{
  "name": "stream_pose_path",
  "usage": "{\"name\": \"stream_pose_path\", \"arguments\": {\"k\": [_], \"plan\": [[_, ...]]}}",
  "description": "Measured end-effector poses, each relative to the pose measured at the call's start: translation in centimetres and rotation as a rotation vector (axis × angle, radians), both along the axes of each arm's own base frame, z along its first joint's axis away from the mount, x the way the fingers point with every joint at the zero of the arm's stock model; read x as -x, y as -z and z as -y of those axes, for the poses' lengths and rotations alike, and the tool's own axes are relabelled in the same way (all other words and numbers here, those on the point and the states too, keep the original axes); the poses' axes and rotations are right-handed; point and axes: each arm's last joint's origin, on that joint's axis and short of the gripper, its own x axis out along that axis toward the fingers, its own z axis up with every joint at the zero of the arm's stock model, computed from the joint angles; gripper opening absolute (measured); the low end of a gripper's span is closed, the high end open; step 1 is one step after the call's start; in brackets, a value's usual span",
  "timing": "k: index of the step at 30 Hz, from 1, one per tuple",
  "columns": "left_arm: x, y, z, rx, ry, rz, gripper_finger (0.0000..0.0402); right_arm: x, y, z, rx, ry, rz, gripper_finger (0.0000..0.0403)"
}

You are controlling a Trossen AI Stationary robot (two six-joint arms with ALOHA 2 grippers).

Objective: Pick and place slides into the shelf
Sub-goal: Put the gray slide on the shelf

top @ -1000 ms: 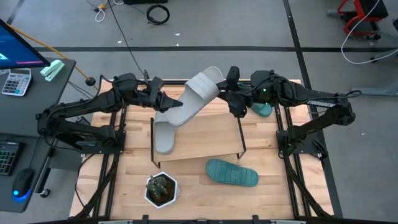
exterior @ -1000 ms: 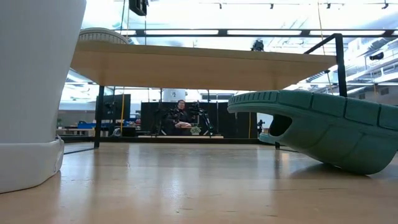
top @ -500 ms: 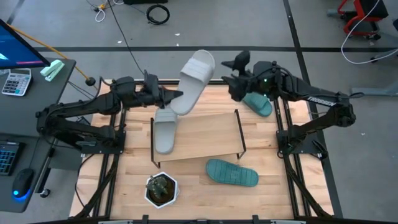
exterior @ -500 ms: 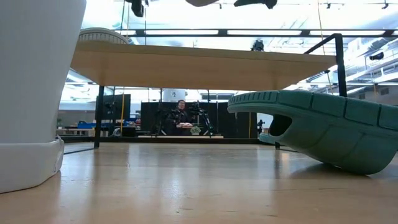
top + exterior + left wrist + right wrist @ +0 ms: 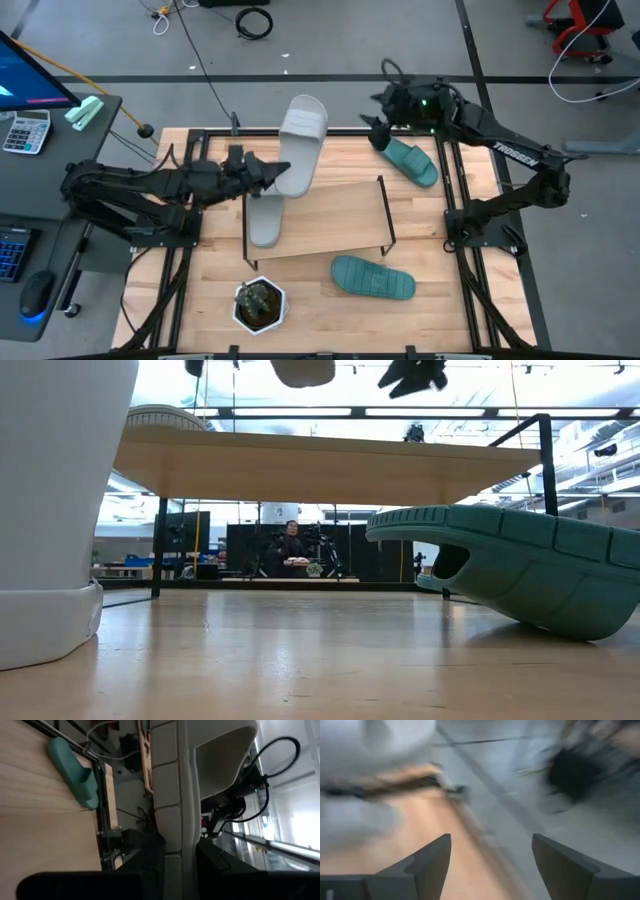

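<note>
A light grey slide (image 5: pixel 298 143) hangs above the shelf (image 5: pixel 330 215), its heel end clamped in the left gripper (image 5: pixel 268 174). Broad-strapped and pale, it tilts toe-up. The right gripper (image 5: pixel 385 110) stands open and empty near a teal slide (image 5: pixel 411 162).

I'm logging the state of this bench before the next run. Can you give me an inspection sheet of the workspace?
Surface: wooden table, bare between items.
Job's things: one grey slide on the shelf; second grey slide held in the air; one teal slide in front of the shelf, another behind it.
Clutter: potted plant.
Grippers: left gripper shut on the second grey slide; right gripper open, empty.
Cables: coil on floor.
Surroundings: desk with calculator.
</note>
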Motion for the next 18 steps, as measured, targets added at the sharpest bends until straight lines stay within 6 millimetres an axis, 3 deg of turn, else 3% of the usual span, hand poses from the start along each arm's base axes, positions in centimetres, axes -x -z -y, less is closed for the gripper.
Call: {"name": "stream_pose_path", "arguments": {"k": [5,10,18], "plan": [[0.4,0.4,1.5,0.013,-0.062,-0.02,0.0071,-1.5,0.8,1.1,-0.392,-0.213,0.176,0.0276],[0.3,1.1,2.8,0.01,-0.107,-0.057,0.007,-3.5,2.4,2.3,-0.7,-0.232,0.236,0.0272],[-0.9,2.7,4.5,-0.012,-0.111,-0.123,0.007,-6.6,4.6,5.2,-0.953,-0.332,0.32,0.027]]}}
